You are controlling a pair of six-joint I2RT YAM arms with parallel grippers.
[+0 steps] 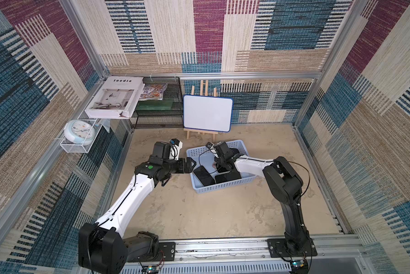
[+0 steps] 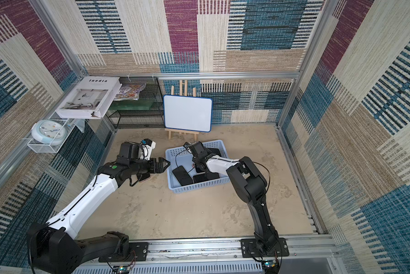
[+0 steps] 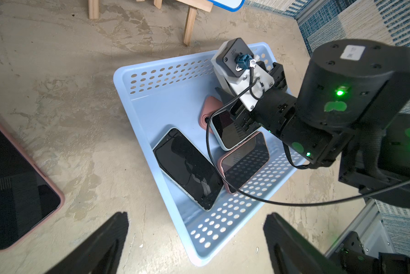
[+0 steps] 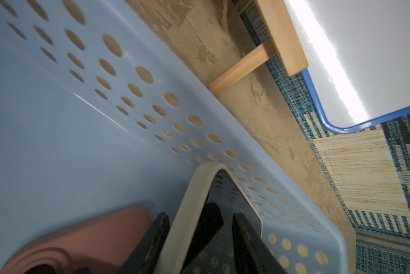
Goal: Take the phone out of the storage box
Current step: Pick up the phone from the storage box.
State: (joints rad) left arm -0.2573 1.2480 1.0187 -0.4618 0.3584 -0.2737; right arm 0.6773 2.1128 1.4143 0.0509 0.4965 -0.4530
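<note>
Right gripper (image 4: 199, 215) in pale blue perforated plastic storage box (image 1: 225, 187), jaws partly open astride pale-cased black-screened phone (image 3: 223, 132); clamped or not, cannot tell. Left gripper (image 3: 197, 214) wide open, empty, beside box's left wall.

Robot lab cell, alu frame (image 1: 246, 75), carpet-clad walls (image 1: 206, 28)

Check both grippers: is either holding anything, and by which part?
The left gripper is open, empty. The right gripper: jaws straddle one edge of the cream-cased phone in the storage box; a firm grip cannot be told.
</note>
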